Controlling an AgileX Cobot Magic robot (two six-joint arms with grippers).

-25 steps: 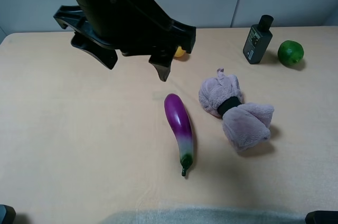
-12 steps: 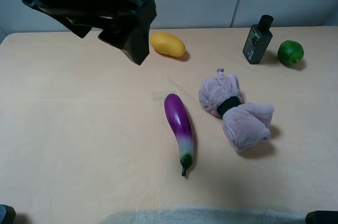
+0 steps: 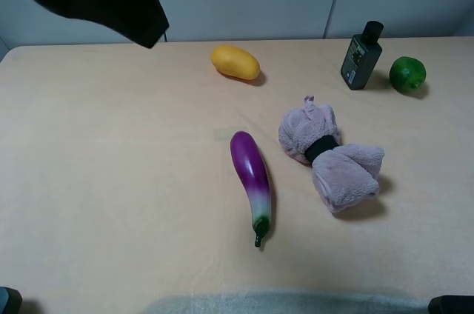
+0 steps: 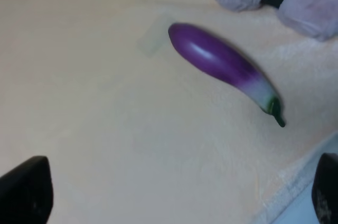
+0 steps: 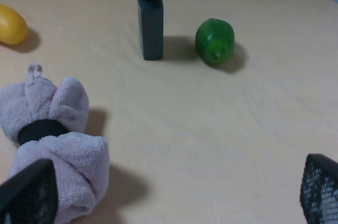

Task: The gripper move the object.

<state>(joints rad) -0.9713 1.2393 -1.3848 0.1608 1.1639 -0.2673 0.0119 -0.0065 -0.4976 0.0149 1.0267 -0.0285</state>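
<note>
I see yellow fruit (image 3: 235, 62) far back on table (image 3: 111, 181); dark bottle (image 3: 361, 55) upright beside green lime (image 3: 407, 74); lilac banded cloth bundle (image 3: 331, 155) mid-table.

A robot test bench: toy eggplant (image 3: 252, 175), lime (image 3: 407, 74) and bottle (image 3: 361, 55) on a bare beige table (image 3: 111, 181).

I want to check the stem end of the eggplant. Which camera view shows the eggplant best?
The left wrist view: the eggplant appears largest there, whole, from purple body to green stem. The exterior high view also shows the whole eggplant, but smaller, lying beside the pink towel. The right wrist view does not show it.
</note>
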